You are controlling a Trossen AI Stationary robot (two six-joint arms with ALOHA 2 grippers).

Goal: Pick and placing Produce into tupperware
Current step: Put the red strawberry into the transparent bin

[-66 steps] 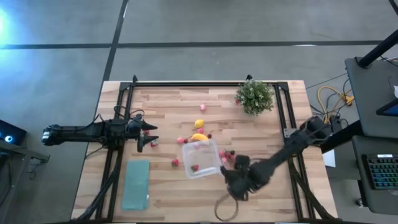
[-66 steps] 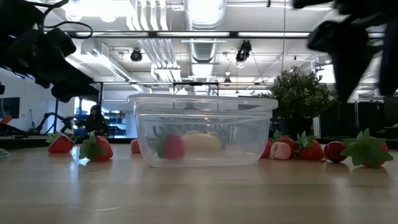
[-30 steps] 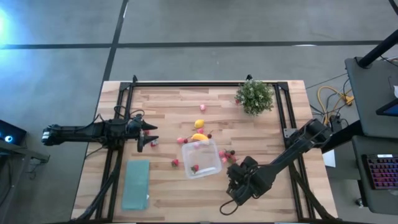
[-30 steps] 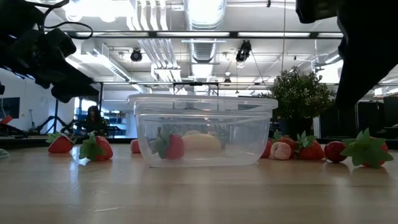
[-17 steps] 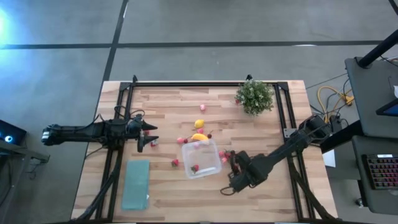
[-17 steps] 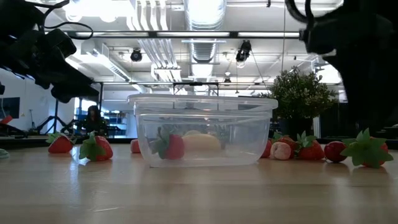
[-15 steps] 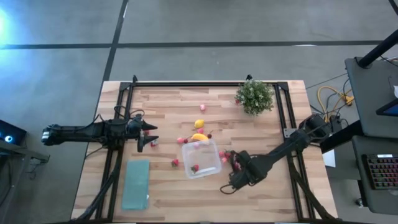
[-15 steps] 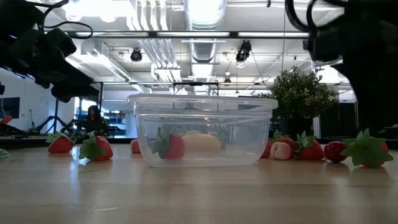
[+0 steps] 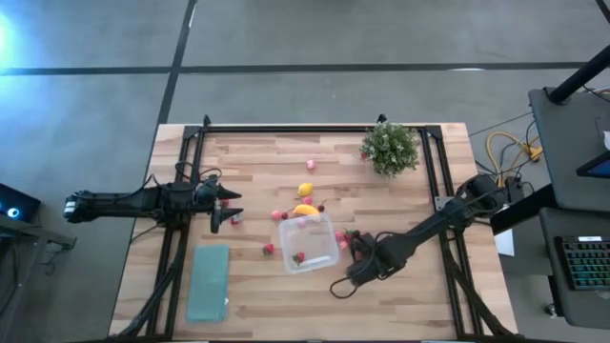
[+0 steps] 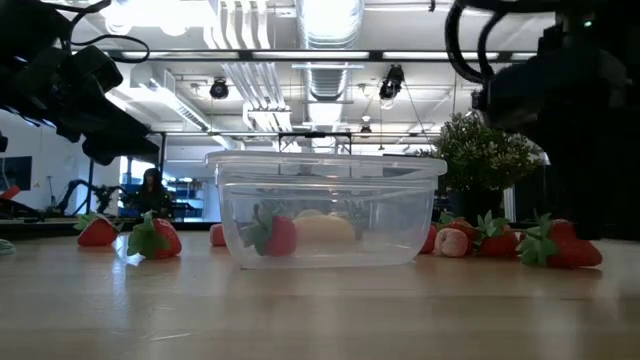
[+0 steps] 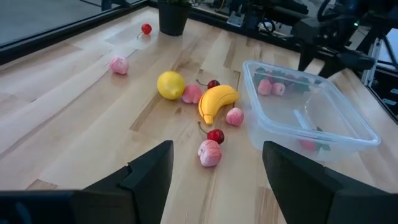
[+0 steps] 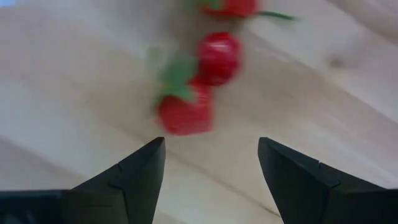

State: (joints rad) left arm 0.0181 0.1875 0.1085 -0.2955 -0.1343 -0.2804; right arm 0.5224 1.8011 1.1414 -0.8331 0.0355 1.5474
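The clear tupperware (image 9: 308, 242) stands mid-table with a red strawberry (image 10: 275, 235) inside. Just right of it lies a cluster of strawberries (image 9: 345, 238). My right gripper (image 9: 360, 259) hangs open above them, pointing down, with a leafy strawberry (image 12: 185, 112) ahead of its fingers (image 12: 211, 162) and nothing between them. A lemon (image 11: 170, 84), a yellow banana-shaped piece (image 11: 217, 101), pink pieces and cherries lie beyond the box. My left gripper (image 9: 224, 205) waits open at the table's left (image 11: 211, 186).
A potted green plant (image 9: 389, 148) stands at the far right. A flat teal rectangle (image 9: 208, 283) lies near the front left. More strawberries (image 10: 155, 238) rest left of the box. Black frame rails (image 9: 431, 181) run along the table's sides.
My right gripper has shifted only a little sideways, over the strawberries beside the tupperware. It has sunk slightly and rolled about its own axis. The left arm has kept still.
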